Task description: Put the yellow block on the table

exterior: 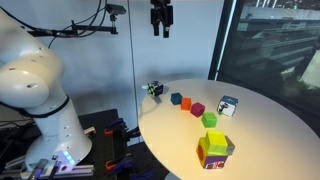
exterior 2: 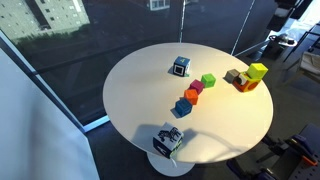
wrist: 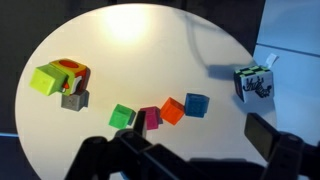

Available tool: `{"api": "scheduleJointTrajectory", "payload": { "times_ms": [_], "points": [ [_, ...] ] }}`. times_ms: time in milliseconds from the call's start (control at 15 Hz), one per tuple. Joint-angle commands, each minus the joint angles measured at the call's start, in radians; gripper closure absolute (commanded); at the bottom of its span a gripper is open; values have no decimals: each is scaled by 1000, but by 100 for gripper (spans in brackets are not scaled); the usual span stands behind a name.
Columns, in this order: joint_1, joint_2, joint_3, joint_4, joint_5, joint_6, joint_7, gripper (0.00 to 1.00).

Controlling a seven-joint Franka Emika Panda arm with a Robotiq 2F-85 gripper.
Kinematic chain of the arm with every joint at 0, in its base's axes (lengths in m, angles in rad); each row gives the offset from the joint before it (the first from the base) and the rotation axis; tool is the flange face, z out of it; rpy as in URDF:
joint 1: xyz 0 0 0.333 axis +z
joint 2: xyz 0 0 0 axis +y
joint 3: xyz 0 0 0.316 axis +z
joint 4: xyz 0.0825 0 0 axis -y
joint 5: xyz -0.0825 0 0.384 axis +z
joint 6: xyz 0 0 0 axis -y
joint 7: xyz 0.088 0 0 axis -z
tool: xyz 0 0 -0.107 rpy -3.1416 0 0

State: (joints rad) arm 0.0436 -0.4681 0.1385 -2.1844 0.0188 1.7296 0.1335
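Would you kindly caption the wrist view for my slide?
Yellow block atop multicoloured cube, four small blocks in a row on the table.

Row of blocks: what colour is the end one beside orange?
Blue block, clearest in the wrist view.

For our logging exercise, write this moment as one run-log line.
gripper: open, empty, high above table | yellow block: on multicoloured cube, untouched | task: not yet done

Yellow block (exterior 2: 258, 71) perched atop multicoloured cube (exterior 2: 245, 83), near edge of round cream table (exterior 2: 140, 95).
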Motion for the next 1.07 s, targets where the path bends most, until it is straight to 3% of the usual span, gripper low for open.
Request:
{"api": "scheduleJointTrajectory", "payload": {
  "times_ms": [0, 1000],
  "points": [
    [-40, 21, -32, 1, -49, 44, 48, 0],
    [-173, 244, -191, -12, -63, 200, 123, 0]
  ]
}}
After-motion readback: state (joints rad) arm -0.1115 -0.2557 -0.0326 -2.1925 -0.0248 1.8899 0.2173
